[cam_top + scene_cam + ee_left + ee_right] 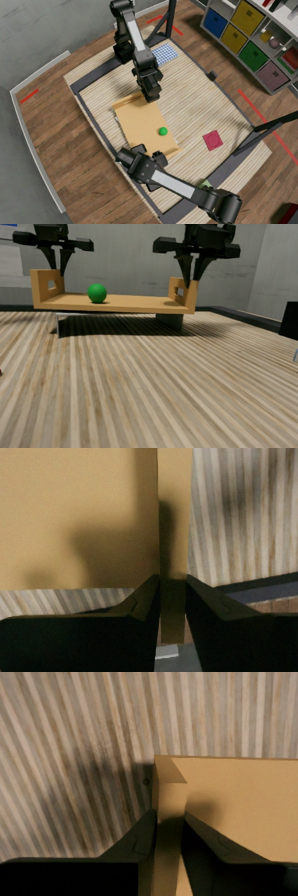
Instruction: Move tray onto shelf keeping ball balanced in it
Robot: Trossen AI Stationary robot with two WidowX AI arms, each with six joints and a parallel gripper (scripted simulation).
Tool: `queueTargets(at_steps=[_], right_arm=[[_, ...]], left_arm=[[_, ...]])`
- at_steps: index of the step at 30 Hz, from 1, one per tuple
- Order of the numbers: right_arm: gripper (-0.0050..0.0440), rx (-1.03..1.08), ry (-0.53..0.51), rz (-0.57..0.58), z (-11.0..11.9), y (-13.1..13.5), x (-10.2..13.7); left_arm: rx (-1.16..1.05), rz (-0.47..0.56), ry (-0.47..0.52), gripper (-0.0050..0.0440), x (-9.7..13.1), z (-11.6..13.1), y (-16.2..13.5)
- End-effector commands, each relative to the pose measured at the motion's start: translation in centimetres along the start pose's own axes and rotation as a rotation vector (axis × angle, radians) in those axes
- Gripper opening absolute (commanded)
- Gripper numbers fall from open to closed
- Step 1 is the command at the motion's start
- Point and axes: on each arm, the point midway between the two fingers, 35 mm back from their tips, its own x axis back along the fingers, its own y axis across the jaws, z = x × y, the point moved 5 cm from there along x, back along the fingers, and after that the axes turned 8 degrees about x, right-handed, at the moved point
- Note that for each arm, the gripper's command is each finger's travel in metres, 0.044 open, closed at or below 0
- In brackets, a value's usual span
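Indeed, the tray (140, 123) (125, 304) (75, 498) (240, 807) spans between left tool (149, 155) (58, 273) (170, 581) and right tool (152, 100) (191, 283) (165, 816).

My striped table (191, 99) (149, 389) (245, 513) (75, 722) carries a low grey shelf (116, 120) (170, 322), a red square (213, 140) and, well apart from it, a blue-and-white checked cloth (166, 54).
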Motion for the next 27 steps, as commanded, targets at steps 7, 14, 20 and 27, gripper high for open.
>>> queueTargets(at_steps=[7,14,20,27], right_arm=[[0.0059,0.01,0.002,0.053,0.2,-0.9,0.7],[0.0166,0.014,0.012,0.079,0.0,-0.9,1.4],[0.0166,0.01,0.007,0.054,-0.1,-0.7,0.7],[0.0166,0.01,0.007,0.054,-0.1,-0.7,0.7]], left_arm=[[0.0,-0.023,0.0,0.0061,-0.1,0.1,0.2],[0.0,-0.056,0.022,0.0166,1.2,0.0,0.4],[0.0,-0.042,0.015,0.0166,0.7,0.1,0.5],[0.0,-0.042,0.016,0.0166,0.7,0.1,0.5]])
